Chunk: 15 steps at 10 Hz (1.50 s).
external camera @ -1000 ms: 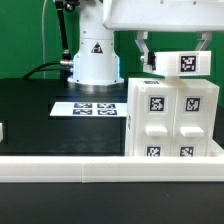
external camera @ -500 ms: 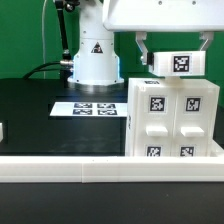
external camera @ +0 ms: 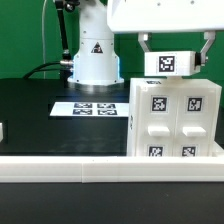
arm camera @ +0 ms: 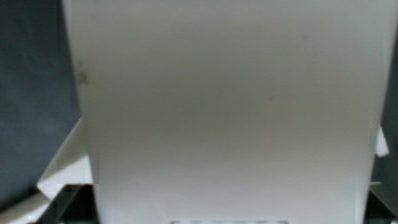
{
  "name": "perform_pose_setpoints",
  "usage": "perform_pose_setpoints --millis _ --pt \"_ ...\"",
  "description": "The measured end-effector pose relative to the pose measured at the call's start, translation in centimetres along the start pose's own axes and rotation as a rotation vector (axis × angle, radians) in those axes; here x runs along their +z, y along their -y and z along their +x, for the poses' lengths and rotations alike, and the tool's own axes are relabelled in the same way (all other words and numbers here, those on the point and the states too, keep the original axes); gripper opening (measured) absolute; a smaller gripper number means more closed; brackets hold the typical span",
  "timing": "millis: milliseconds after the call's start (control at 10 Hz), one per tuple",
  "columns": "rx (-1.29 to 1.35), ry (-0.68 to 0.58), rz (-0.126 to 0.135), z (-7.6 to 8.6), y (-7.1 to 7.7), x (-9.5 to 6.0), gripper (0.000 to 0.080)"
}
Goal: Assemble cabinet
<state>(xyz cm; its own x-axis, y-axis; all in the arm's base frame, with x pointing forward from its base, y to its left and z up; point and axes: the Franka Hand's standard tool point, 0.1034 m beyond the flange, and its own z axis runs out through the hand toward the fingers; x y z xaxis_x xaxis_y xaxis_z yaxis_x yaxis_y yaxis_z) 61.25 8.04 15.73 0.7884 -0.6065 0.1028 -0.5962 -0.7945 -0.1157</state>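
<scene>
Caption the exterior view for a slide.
Tagged slab in the pincer, above the cabinet body; marker board on the table.

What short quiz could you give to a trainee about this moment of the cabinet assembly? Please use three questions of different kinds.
1. True or false: the gripper is empty.
2. Multiple choice: where does the marker board lie, relative to the cabinet body?
A) on top of it
B) flat on the black table, to the exterior view's left of it
C) leaning upright against its front
3. Fill in: the tagged slab hangs ___ the cabinet body.

Key
1. False: a finger sits at each long side of the slab, which the gripper holds.
2. B
3. above
</scene>
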Motion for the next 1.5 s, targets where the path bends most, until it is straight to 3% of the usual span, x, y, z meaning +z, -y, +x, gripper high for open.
perform_pose_setpoints --millis 700,1000,1100,1200,1500 --pt "0.635 0.012 0.068 -0.7 0.8 0.3 0.056" --pt "0.811 0.028 0.072 -0.8 1.1 0.5 0.0559" --pt "0.824 0.037 0.076 -1.0 1.2 0.5 0.0627" --pt "0.801 0.036 0.076 -1.0 1.3 0.5 0.0758" --pt "0.766 0.046 0.126 -1.0 1.9 -2.1 0.0797"
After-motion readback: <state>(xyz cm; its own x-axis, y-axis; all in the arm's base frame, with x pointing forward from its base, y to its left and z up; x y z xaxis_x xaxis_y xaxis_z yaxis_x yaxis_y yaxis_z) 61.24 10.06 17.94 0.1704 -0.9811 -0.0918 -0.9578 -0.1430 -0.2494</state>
